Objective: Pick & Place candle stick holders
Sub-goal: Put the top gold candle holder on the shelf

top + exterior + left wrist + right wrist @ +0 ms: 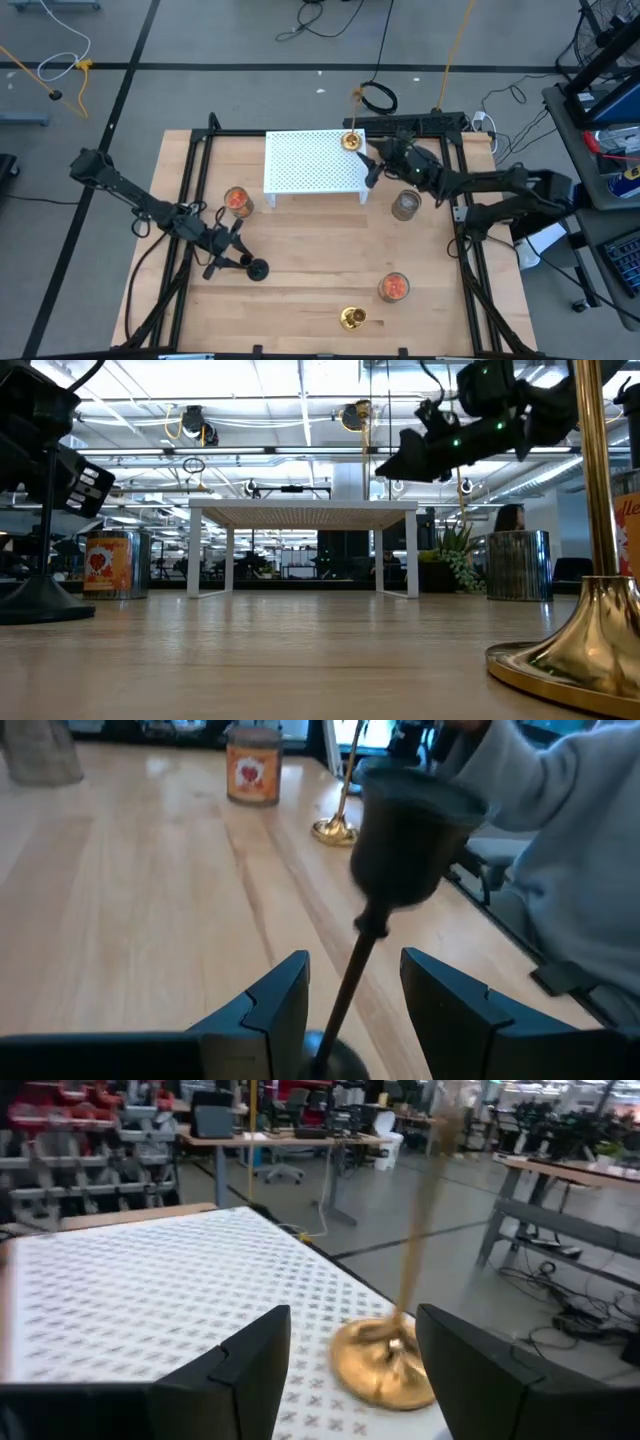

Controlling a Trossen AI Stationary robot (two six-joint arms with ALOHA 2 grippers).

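On the white stand [313,162], a brass candlestick [351,141] stands upright before the right gripper's [372,170] parted fingers.

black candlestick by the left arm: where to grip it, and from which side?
Grip the black candlestick on its thin stem, below the wide cup and above the round base. It stands upright on the table, so come in level from the side. The left pincer is already open with the stem between its fingers; the cup is probably too wide to grip.
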